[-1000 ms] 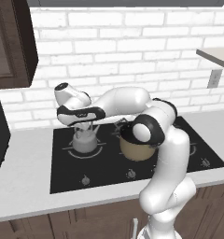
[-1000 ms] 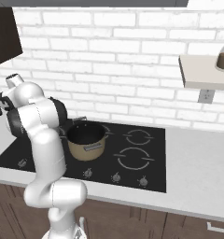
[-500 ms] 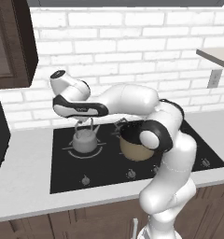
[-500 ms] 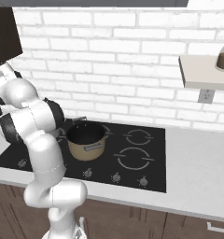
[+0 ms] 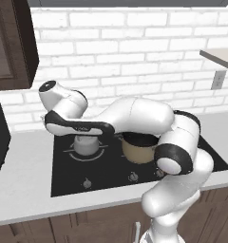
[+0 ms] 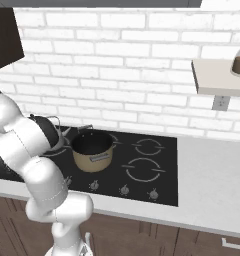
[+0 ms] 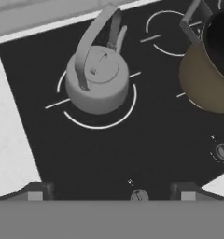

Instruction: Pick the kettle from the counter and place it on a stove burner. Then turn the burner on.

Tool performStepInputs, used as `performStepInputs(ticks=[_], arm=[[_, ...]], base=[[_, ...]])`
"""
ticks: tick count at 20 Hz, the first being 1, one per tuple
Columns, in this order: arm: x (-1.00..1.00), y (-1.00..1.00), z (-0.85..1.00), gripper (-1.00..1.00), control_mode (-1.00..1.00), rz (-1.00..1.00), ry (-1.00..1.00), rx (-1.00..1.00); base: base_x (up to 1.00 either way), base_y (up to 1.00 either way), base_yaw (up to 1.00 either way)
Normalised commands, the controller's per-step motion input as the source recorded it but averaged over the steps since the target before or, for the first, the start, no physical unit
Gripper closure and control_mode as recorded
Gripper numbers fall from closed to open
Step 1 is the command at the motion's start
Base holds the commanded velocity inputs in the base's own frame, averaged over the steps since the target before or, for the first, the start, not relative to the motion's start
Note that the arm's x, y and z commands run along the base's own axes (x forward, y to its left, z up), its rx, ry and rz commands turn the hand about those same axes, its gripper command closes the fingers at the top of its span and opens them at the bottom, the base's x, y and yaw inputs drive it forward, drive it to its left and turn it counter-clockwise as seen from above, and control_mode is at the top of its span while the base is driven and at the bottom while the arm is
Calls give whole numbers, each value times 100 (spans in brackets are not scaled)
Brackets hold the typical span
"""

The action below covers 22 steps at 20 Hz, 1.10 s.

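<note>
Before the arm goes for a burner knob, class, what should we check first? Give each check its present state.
1. kettle sits inside the stove burner ring: ok.
2. Kettle upright, handle arched over the lid: ok.
3. gripper open, holding nothing: ok.
4. Gripper lifted clear of the kettle: ok.
5. tan pot apart from the kettle: ok.
6. Which knob drives this burner: cannot tell.

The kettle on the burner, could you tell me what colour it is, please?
The kettle is plain silver-grey; the hand view shows it best.
</note>
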Motion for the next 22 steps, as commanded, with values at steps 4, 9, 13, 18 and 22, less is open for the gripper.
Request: performStepInputs(ticks=[4, 9, 13, 18, 22], arm=[[-100, -34, -96, -100, -100, 40, 24, -17], [-25, -57, -100, -100, -100, 37, 31, -16], [0, -29, -76, -100, -100, 33, 23, -4], [5, 21, -20, -100, -100, 4, 12, 0], [14, 31, -35, -100, -100, -1, 5, 4]], base=[[0, 0, 0], [0, 0, 0], [0, 0, 0], [0, 0, 0], [0, 0, 0]])
